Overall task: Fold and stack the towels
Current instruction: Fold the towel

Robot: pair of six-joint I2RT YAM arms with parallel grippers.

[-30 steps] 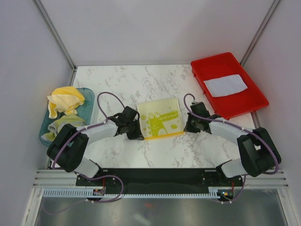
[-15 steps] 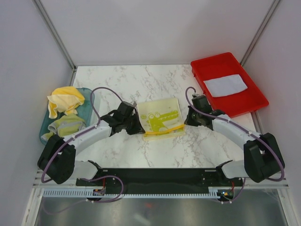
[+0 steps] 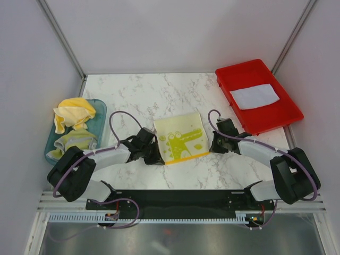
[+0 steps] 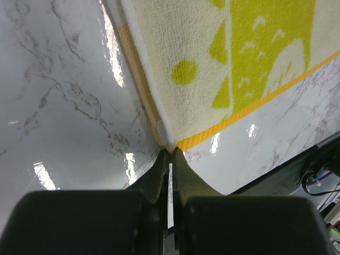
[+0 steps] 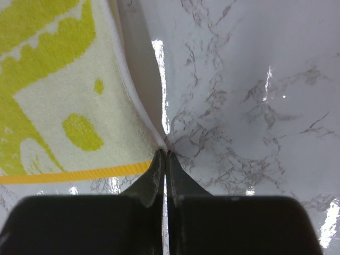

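Pinching printed towel (image 3: 179,139) corners: left gripper (image 4: 170,152), right gripper (image 5: 165,154) both clamped on it.

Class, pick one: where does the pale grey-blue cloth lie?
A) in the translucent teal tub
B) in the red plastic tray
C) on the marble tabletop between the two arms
B: the pale grey-blue cloth lies flat inside the red plastic tray.

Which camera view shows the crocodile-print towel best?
Top external: the crocodile-print towel appears whole. Each wrist view shows only one corner, pinched by the left gripper or the right gripper.
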